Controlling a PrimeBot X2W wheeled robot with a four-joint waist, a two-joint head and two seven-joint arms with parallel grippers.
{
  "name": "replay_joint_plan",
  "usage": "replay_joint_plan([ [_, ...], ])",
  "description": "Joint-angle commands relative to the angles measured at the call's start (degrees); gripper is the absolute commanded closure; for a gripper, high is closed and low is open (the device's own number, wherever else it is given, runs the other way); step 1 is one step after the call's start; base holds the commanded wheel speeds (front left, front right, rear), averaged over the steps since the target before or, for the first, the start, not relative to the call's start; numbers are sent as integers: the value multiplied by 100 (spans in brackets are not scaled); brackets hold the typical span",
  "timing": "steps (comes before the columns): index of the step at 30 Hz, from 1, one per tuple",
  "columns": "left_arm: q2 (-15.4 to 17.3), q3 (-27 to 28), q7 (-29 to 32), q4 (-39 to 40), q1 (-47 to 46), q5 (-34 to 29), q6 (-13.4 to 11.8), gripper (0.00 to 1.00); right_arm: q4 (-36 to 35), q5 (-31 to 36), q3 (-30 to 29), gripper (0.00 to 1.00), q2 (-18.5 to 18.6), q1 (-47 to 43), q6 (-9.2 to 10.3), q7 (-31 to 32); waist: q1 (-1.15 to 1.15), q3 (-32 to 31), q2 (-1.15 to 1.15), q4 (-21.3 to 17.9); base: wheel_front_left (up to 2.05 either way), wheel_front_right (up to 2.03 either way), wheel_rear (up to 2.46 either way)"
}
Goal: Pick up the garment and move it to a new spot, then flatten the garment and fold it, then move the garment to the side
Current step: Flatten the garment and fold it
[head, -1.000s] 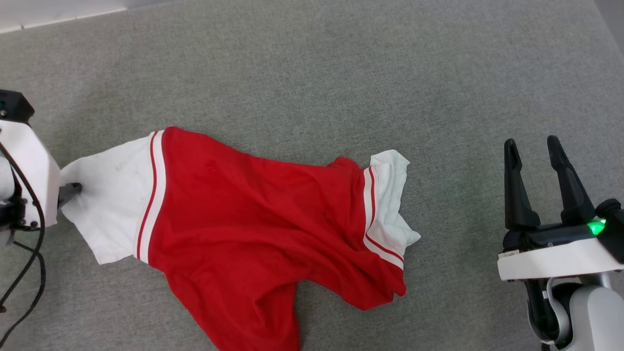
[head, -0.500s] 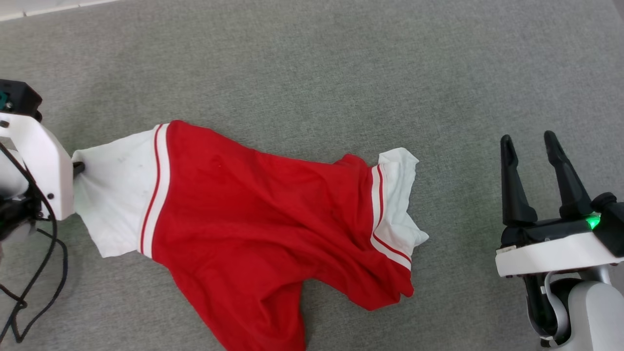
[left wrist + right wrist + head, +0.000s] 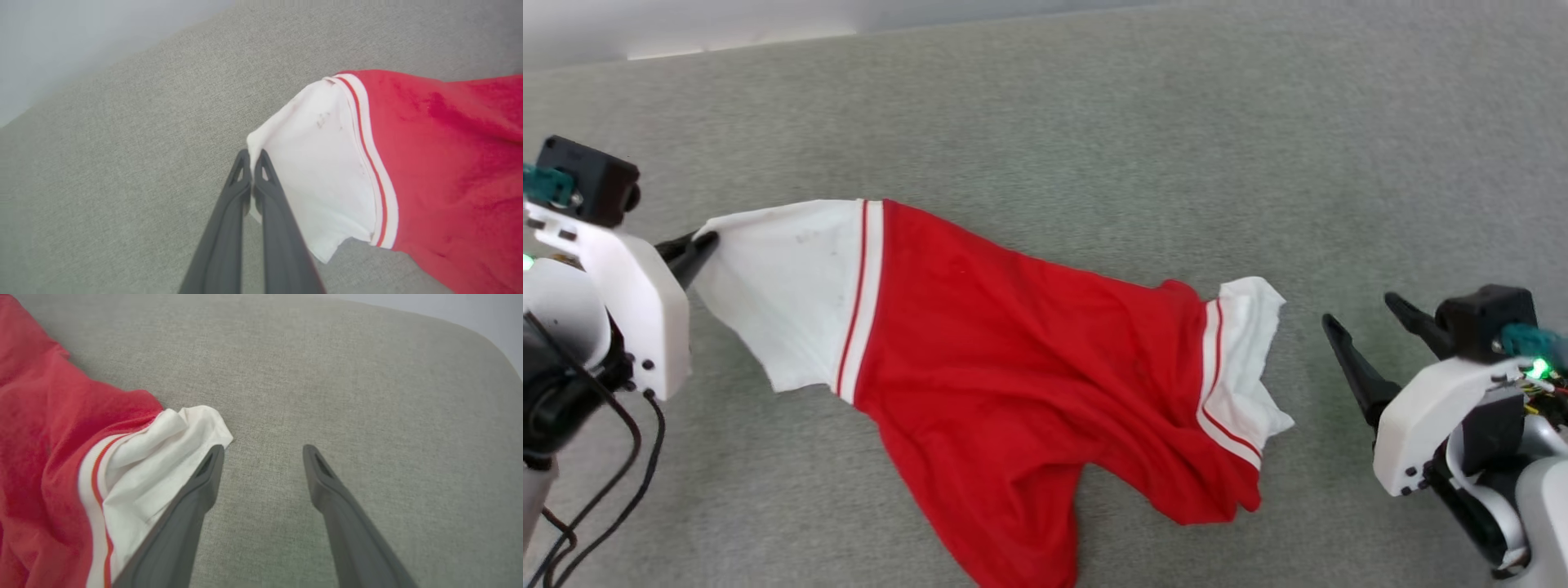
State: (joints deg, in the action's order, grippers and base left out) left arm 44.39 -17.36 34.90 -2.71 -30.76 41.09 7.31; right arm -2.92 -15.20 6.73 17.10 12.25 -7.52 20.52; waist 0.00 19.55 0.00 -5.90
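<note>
The red jersey T-shirt with white short sleeves (image 3: 1013, 351) lies rumpled on the grey woven surface (image 3: 1094, 147), one sleeve's edge pinched between the closed fingers of the left gripper (image 3: 704, 242), while the right gripper (image 3: 1358, 310), spread wide and empty, hovers just beside the other sleeve.

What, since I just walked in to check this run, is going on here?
The robot's left gripper is shut on the tip of one white sleeve of the red short-sleeved T-shirt with striped trim, which lies rumpled on the grey fabric surface. The right gripper hangs open beside the other white sleeve, not gripping it. The shirt is neither flattened nor folded yet.
</note>
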Motion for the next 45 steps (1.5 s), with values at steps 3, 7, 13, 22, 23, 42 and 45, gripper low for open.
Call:
replay_joint_plan([
  [3, 45, 48, -182, 506, 319, 4, -55, 100, -86, -287, 189, 0, 385, 260, 4, 915, 0, -86, 0, 297, 0, 0, 0],
  [7, 32, 107, -326, 1128, 618, 58, -145, 100, -87, -530, 302, 0, 625, 523, 4, 1897, 0, -70, 0, 518, 0, 0, 0],
  [13, 11, 133, -390, 1950, 938, 91, -291, 100, 7, -632, 548, 0, 883, 939, 5, 2830, 0, 26, 0, 801, 0, 0, 0],
  [22, -28, 55, -437, 2523, 993, -30, -383, 100, 419, -616, 1066, 0, 1126, 1210, 4, 3217, 0, 246, 0, 1107, 0, 0, 0],
  [23, -33, 46, -435, 2559, 986, -45, -388, 100, 488, -599, 1165, 0, 1160, 1201, 4, 3238, 0, 274, 0, 1139, 0, 0, 0],
  [42, -54, 188, -775, 2508, 1225, 23, -490, 100, 1398, -631, 1491, 100, 1291, 1335, 8, 2384, 0, -44, 0, 1074, 0, 0, 0],
  [45, 6, 291, -851, 2516, 1311, -3, -547, 100, 1255, -663, 1260, 100, 1290, 1423, 5, 2218, 0, -242, 0, 984, 0, 0, 0],
])
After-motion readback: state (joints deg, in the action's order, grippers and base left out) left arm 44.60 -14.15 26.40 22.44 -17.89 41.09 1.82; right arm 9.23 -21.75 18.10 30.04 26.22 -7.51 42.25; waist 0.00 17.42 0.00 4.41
